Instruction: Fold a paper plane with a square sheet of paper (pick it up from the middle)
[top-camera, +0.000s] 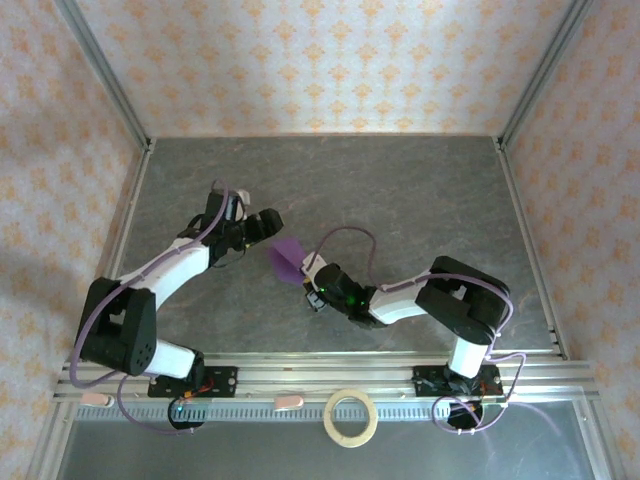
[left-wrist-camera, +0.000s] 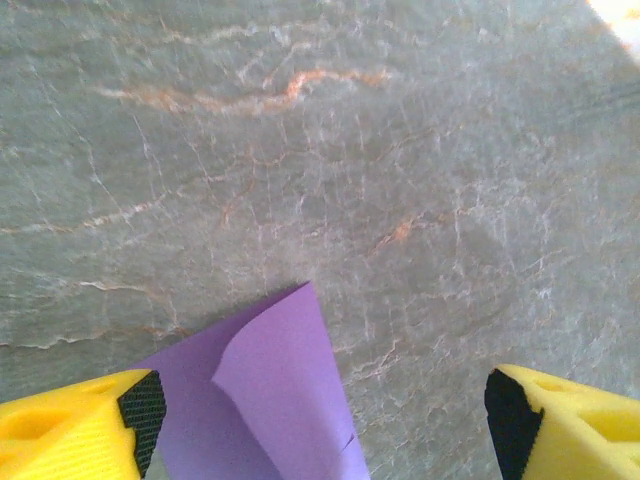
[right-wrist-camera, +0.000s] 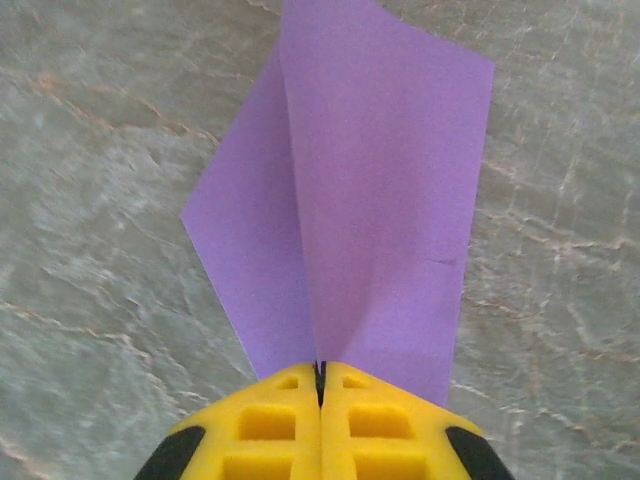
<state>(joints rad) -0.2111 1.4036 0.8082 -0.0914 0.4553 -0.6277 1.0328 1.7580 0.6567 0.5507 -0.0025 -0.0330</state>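
Right wrist: my right hand (right-wrist-camera: 320, 376) clamps the folded purple sheet (right-wrist-camera: 390, 180), seemingly clear of the table (right-wrist-camera: 90, 300); left wrist: my left hand (left-wrist-camera: 325, 408) gapes open by its corner

The thin purple folded paper sheet (right-wrist-camera: 380, 200) looks matt and smooth, with crisp creases. The grey veined stone-look tabletop (left-wrist-camera: 400, 150) is smooth and faintly sheened. The right tool (right-wrist-camera: 321, 385) and the left tool (left-wrist-camera: 322, 410) are matt yellow plastic. The black pads (left-wrist-camera: 143, 405) look rough-grained. At six o'clock, the silver metal rail (top-camera: 320, 372) gleams.
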